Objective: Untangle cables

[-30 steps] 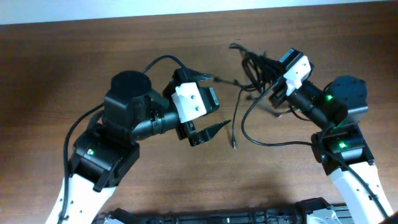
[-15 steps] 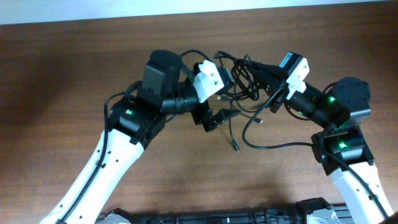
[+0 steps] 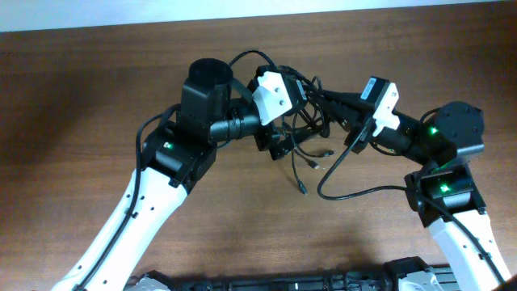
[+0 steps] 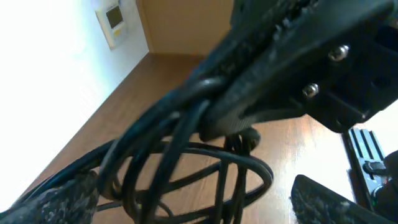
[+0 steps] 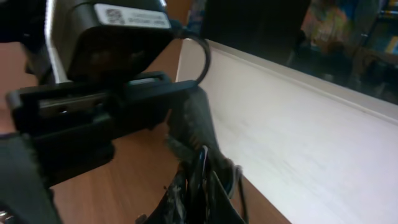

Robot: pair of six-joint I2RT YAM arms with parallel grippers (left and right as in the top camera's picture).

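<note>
A dark brown wood-grain worktop (image 3: 65,121) ended at its far edge in a pale white strip (image 3: 121,14). In the left wrist view, a bright white wall (image 4: 50,93) carried a small white control panel (image 4: 113,18), left of a light wooden board (image 4: 180,25).

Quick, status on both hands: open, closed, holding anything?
Left hand: open, one finger on each side of the cables, not gripping.
Right hand: closed, holding the cables.
</note>
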